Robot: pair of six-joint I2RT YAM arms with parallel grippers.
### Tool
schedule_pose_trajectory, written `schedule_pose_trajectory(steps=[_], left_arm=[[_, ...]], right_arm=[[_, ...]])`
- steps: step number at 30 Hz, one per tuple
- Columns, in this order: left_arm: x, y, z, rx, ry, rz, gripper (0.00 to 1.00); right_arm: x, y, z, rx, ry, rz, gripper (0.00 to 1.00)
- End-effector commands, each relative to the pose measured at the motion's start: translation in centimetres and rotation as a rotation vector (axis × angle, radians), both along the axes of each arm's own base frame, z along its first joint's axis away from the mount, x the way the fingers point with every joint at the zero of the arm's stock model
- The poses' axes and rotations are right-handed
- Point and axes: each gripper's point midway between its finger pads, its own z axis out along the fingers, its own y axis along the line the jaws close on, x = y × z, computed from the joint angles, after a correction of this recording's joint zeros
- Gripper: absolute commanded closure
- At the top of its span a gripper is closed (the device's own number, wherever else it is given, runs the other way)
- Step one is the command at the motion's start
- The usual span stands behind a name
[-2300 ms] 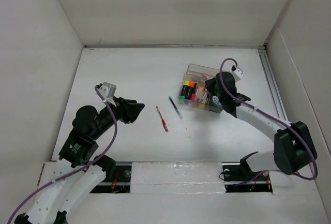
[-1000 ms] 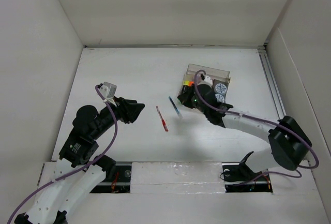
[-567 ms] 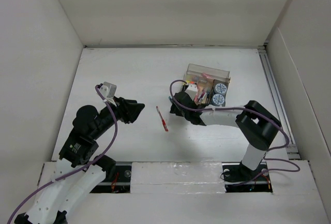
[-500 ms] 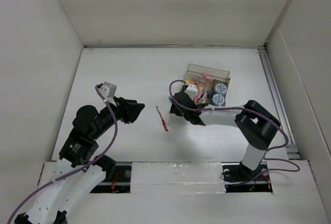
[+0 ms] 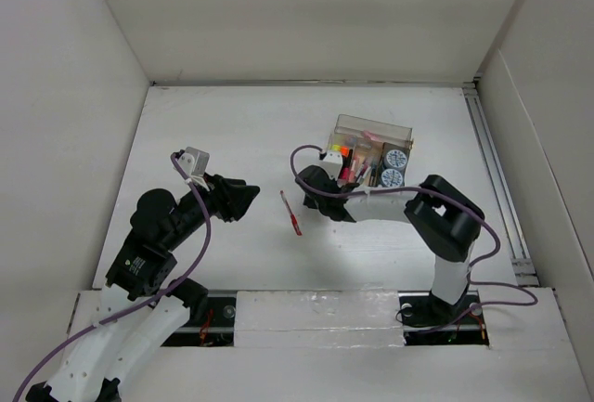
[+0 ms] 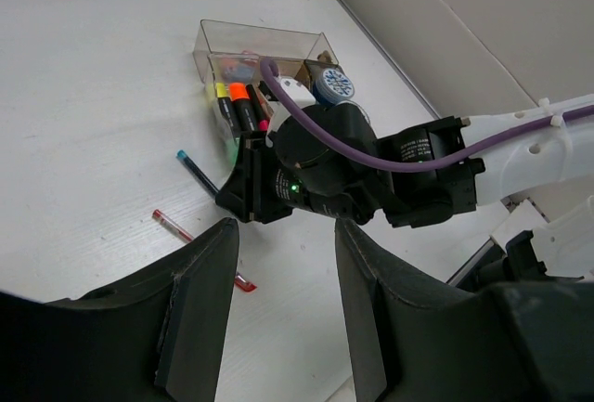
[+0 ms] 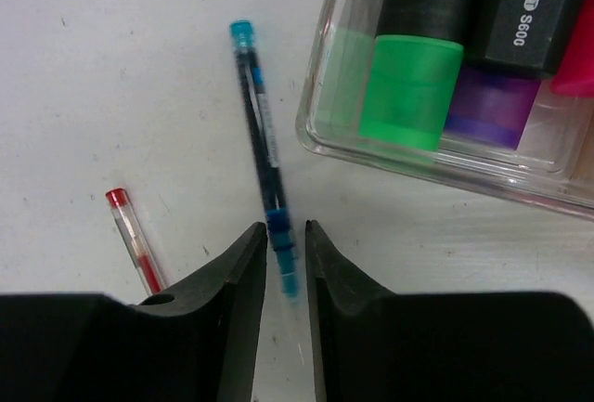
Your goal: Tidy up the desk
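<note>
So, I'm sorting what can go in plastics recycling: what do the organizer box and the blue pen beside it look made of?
The organizer box looks like clear, glossy hard plastic: the highlighters show through its walls and its rim catches light. The blue pen seems clear plastic too: its dark ink tube shows inside the barrel, with opaque teal ends.

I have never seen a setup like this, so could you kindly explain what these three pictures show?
Two robot arms sit at a white desk. One picture looks down from above; the other two come from cameras on each wrist. On the desk lie a red pen, a blue pen and a clear organizer holding highlighters. The left gripper is open and empty. The right gripper straddles the blue pen's end, with nothing lifted yet.
</note>
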Motion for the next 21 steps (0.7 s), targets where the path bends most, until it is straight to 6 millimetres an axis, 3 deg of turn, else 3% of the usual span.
schedule_pose_trajectory(steps=[1, 8, 9, 13, 14, 16, 17, 21], left_arm=[[0.1, -0.1, 1.6, -0.019, -0.054, -0.007, 0.58], [0.1, 0.0, 1.6, -0.018, -0.055, -0.003, 0.58], [0.0, 0.1, 1.8, -0.022, -0.063, 0.000, 0.58], [0.0, 0.1, 1.8, -0.023, -0.064, -0.001, 0.58], [-0.1, 0.1, 1.8, -0.023, -0.061, -0.003, 0.58], [0.0, 0.0, 1.8, -0.023, -0.061, -0.003, 0.58], [-0.1, 0.0, 1.8, -0.023, -0.062, -0.004, 0.58], [-0.1, 0.1, 1.9, -0.025, -0.065, -0.003, 0.58]], right_arm=[[-0.6, -0.1, -1.3, -0.061, 0.038, 0.015, 0.72], [-0.9, 0.5, -2.2, -0.107, 0.061, 0.051, 1.00], [-0.9, 0.4, -2.2, -0.104, 0.062, 0.045, 1.00], [-1.0, 1.1, 0.3, 0.005, 0.012, 0.046, 1.00], [-0.9, 1.2, 2.3, 0.051, -0.018, 0.047, 1.00], [-1.3, 1.4, 3.6, 0.115, -0.045, 0.056, 1.00], [-1.4, 1.4, 5.9, 0.171, -0.081, 0.061, 1.00], [-2.3, 1.0, 9.4, 0.332, -0.107, 0.117, 1.00]])
